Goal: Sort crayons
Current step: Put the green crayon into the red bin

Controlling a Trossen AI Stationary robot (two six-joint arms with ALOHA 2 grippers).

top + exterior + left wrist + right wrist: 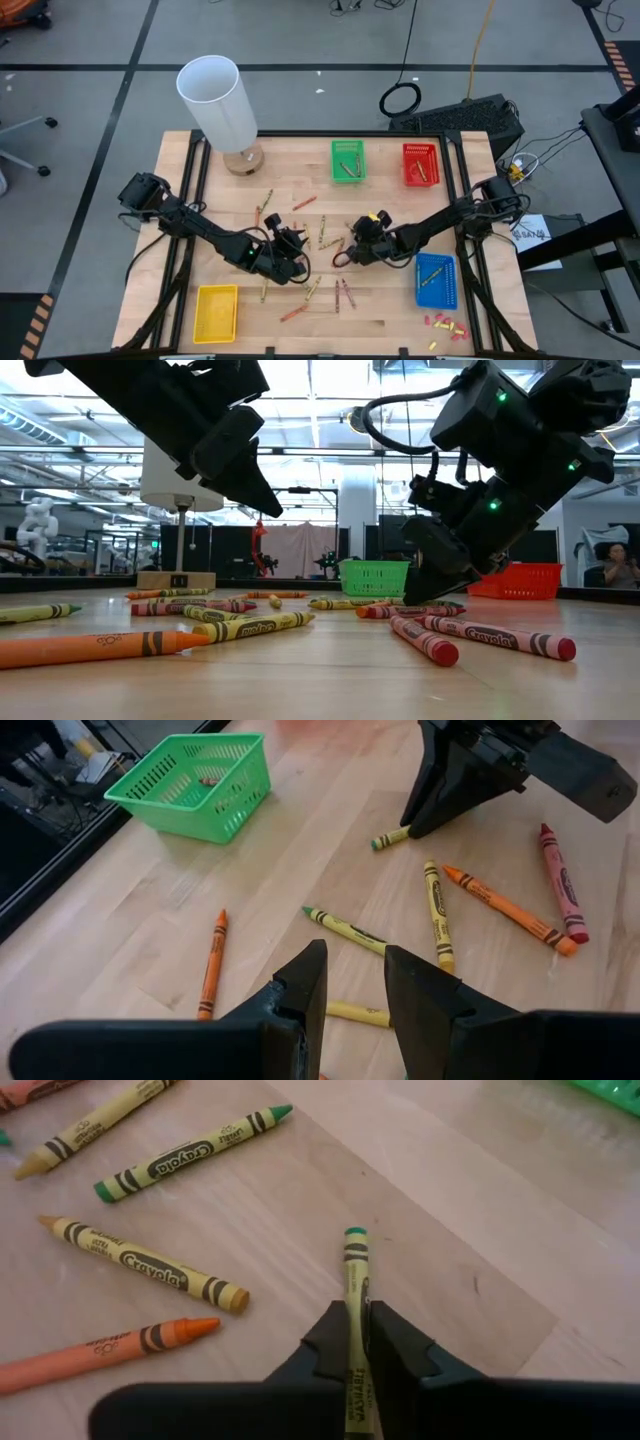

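Right end effector (356, 1342) pinches a green-tipped crayon (354, 1295) between its fingers on the table (480, 1250).

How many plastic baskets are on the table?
4: green plastic basket and red plastic basket along the far edge, blue plastic basket near the right arm, yellow plastic basket at the near left corner.

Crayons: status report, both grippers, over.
Right gripper shut on a green-tipped crayon, down at the table. Left gripper open, empty, above loose crayons. Nothing blocking the green basket.
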